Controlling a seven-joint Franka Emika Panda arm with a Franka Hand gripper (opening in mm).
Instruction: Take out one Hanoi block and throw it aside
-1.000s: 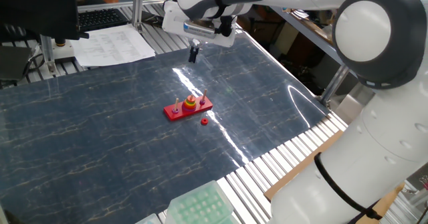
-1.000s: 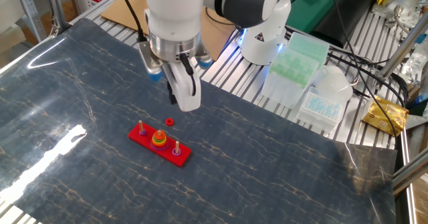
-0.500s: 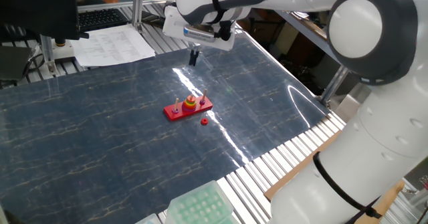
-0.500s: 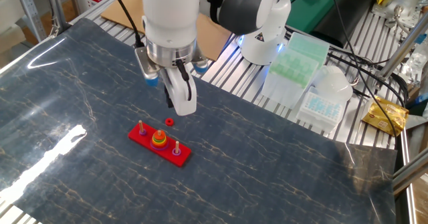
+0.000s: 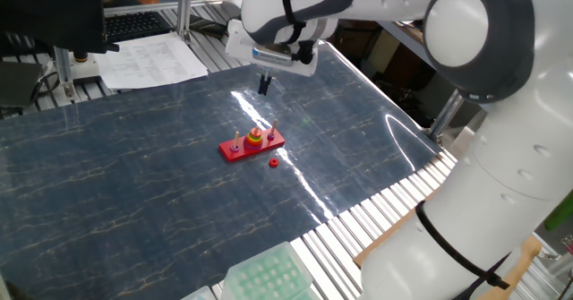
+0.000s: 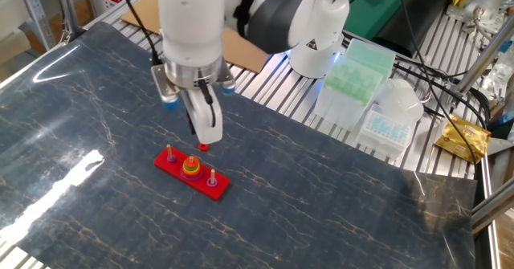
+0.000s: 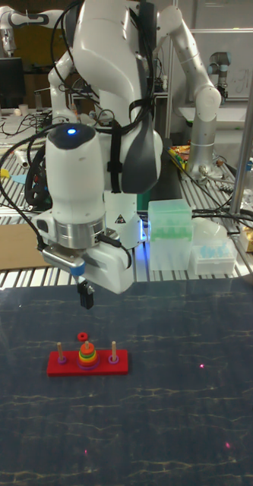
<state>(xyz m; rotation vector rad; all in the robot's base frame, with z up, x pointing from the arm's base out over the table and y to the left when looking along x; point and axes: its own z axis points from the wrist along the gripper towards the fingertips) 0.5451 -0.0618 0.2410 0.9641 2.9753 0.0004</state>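
Observation:
The red pegged base (image 5: 269, 144) (image 6: 175, 169) (image 7: 118, 368) lies mid-table. Its middle peg carries a stack of green and yellow discs, topped by the Hanoi block (image 5: 255, 136) (image 6: 191, 162) (image 7: 86, 347), a tiny reddish-orange disc. A purer-red small disc (image 5: 272, 163) (image 6: 203, 148) (image 7: 82, 336) lies loose on the table beside the base. My gripper (image 5: 264, 89) (image 6: 205, 137) (image 7: 86, 302) hangs above the table just behind the base and the loose disc. Its fingers are together, with nothing between them.
A green tip rack (image 6: 353, 68) (image 7: 170, 235) and a white box (image 6: 389, 116) stand off the mat near the robot's base. Paper sheets (image 5: 152, 58) lie at one corner. Brown cardboard (image 6: 152, 12) lies behind the arm.
The gripper has moved sideways and lower, closer to the base and the loose red disc. The discs and the base have not moved.

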